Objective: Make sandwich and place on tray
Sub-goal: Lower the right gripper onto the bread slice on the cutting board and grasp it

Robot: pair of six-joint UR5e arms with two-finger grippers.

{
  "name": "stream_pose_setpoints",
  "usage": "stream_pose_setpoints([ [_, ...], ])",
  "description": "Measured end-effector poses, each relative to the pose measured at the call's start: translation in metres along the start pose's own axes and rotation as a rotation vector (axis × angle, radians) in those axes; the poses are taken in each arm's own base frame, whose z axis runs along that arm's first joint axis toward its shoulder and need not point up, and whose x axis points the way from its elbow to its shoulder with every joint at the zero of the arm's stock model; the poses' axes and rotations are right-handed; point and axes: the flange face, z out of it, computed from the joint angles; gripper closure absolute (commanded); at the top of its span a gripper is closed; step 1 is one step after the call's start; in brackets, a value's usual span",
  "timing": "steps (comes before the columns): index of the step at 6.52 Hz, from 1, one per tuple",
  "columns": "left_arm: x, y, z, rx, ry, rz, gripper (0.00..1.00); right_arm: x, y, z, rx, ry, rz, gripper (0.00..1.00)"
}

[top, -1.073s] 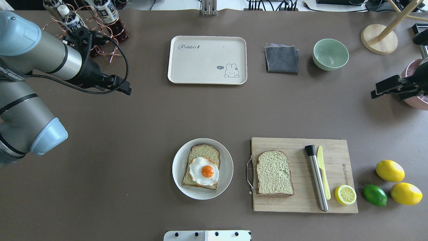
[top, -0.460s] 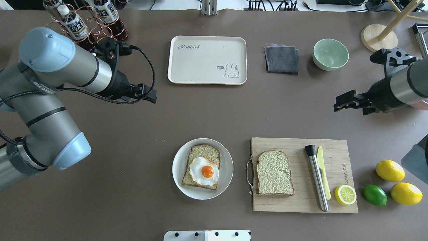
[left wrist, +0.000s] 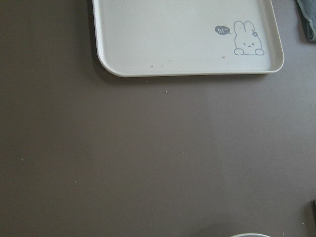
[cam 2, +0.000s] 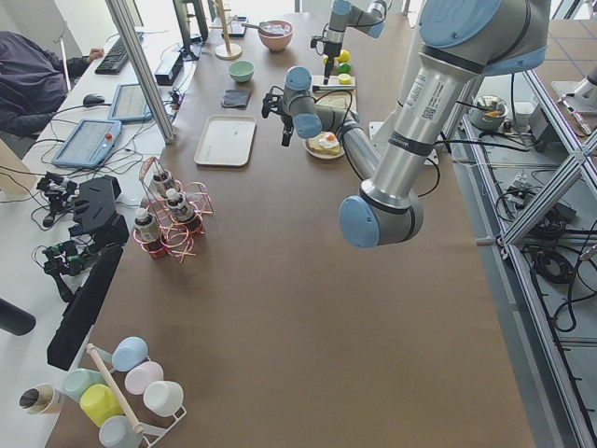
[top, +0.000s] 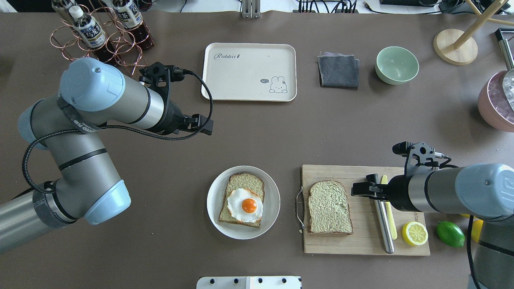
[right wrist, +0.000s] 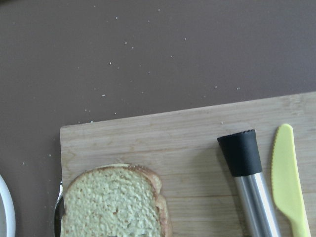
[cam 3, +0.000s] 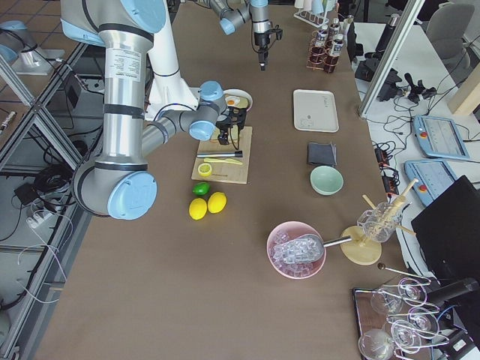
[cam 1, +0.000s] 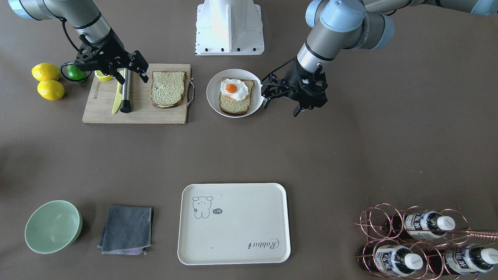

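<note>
One bread slice (top: 329, 206) lies on the bamboo cutting board (top: 361, 241); it also shows in the front view (cam 1: 168, 88) and the right wrist view (right wrist: 113, 202). A second slice (top: 245, 182) lies on the round white plate (top: 213, 200) with the fried egg (top: 245, 205) on top. The cream tray (top: 241, 72) is empty at the far middle; its near edge shows in the left wrist view (left wrist: 173, 34). My left gripper (top: 202, 122) hangs open above the table between tray and plate. My right gripper (top: 359, 189) is open over the board, just right of the bread.
A steel tool (top: 381, 216), a yellow knife (top: 388, 208) and a lemon half (top: 415, 233) lie on the board's right part. A lime (top: 450, 234) sits beside it. A grey cloth (top: 338, 71), green bowl (top: 396, 65), bottle rack (top: 100, 36) and pink bowl (top: 496, 104) stand around.
My left gripper has moved right and nearer, towards the table's middle. My right gripper has swung left and nearer, from the right edge to over the cutting board. The food has not moved.
</note>
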Motion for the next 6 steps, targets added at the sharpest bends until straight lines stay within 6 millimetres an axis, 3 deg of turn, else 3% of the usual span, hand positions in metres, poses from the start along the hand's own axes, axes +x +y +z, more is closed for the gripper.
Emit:
stream_pose_setpoints([
  [3, -0.001, 0.001, 0.001, -0.001, -0.001, 0.004, 0.02, -0.005, 0.053, 0.023, -0.013, 0.019, -0.048, 0.44],
  [6, -0.001, 0.001, 0.0, 0.0, 0.0, 0.005, 0.02, -0.003, 0.069, 0.034, -0.023, 0.036, -0.077, 0.45],
])
